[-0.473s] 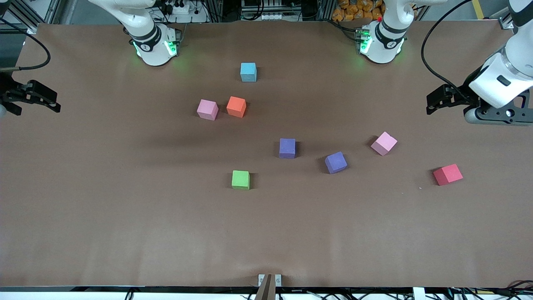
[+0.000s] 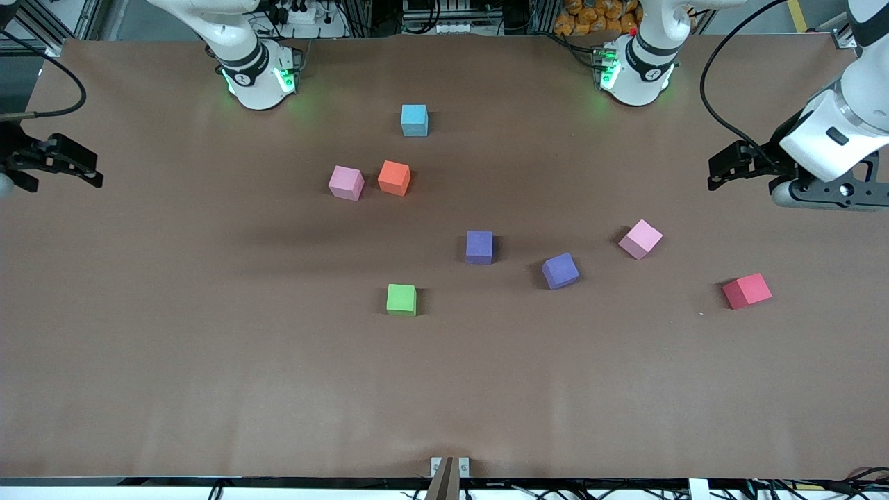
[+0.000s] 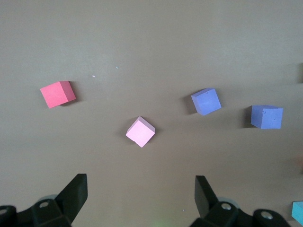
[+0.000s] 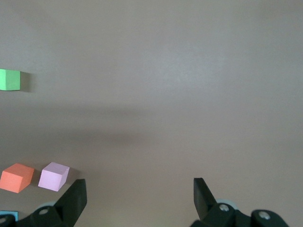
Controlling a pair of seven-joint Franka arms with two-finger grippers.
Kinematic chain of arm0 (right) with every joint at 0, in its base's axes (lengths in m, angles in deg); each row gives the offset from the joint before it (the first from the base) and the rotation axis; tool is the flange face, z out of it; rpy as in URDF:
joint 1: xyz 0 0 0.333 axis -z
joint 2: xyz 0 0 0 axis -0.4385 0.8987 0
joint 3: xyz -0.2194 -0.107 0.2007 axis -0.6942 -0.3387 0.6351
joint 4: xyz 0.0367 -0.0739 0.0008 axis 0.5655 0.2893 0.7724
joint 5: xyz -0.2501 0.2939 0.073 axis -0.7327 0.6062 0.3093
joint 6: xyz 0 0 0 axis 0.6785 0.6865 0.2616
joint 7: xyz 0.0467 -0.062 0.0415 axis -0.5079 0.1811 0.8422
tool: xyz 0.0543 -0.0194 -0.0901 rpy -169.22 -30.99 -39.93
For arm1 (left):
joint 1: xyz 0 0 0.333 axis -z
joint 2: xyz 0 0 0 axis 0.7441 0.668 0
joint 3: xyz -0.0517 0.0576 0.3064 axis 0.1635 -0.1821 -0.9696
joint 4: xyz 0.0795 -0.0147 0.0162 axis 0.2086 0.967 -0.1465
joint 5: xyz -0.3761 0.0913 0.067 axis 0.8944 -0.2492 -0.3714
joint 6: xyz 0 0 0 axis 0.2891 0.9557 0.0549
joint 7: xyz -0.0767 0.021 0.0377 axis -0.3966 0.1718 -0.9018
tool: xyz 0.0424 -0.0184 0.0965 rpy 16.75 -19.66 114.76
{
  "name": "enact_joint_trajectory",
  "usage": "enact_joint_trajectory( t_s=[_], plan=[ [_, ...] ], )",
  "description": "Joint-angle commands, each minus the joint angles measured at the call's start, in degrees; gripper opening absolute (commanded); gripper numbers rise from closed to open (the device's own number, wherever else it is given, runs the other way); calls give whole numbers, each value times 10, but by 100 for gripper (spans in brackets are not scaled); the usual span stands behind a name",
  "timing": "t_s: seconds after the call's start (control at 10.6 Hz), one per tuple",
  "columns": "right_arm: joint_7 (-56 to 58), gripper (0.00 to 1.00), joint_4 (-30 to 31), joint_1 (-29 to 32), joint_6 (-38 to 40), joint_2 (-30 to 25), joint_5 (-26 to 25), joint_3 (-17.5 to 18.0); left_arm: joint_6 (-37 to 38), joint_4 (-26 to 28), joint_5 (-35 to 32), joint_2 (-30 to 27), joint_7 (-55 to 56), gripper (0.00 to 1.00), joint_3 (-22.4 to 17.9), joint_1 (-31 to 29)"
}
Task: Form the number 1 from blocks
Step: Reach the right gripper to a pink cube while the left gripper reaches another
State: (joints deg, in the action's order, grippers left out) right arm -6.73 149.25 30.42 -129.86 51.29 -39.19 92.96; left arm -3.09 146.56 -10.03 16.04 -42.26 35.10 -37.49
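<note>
Several blocks lie scattered on the brown table. A light blue block (image 2: 414, 120) sits closest to the robots' bases, with a pink block (image 2: 346, 182) and an orange block (image 2: 394, 178) side by side nearer the camera. Two purple blocks (image 2: 479, 247) (image 2: 560, 271), a second pink block (image 2: 640, 239) and a red block (image 2: 746, 291) lie toward the left arm's end. A green block (image 2: 401, 300) is nearest the camera. My left gripper (image 2: 719, 175) (image 3: 141, 189) hangs open and empty over bare table at the left arm's end. My right gripper (image 2: 89, 175) (image 4: 139, 191) hangs open and empty over the right arm's end.
Both arm bases (image 2: 258, 76) (image 2: 635, 73) stand along the table's edge by the robots. Black cables (image 2: 715, 90) loop over the table's ends. A small bracket (image 2: 449, 469) sits at the edge nearest the camera.
The left arm's hand has barely moved. The right gripper has barely moved. No block has moved.
</note>
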Motion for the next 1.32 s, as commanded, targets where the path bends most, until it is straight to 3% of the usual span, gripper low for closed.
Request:
enact_joint_trajectory(
  t_s=[0.0,0.09,0.28,0.76,0.95,1.23],
  plan=[
    [-33,100,-8,-32,-10,61,41,5,6,15,10,1,-29,100,6,9],
    [-54,100,-7,-37,-30,92,76,5,-7,34,9,1,-48,100,10,9],
    [-75,100,31,-55,-78,112,93,5,-53,98,9,-6,-113,100,13,10],
    [-255,100,216,-156,-225,113,93,5,-187,245,-24,-13,-143,100,66,15],
    [-286,100,300,-202,-286,104,102,5,-278,324,-39,-12,-144,100,81,26],
    [-313,100,375,-241,-319,108,180,5,-365,383,-120,8,-163,100,89,29]
  ],
)
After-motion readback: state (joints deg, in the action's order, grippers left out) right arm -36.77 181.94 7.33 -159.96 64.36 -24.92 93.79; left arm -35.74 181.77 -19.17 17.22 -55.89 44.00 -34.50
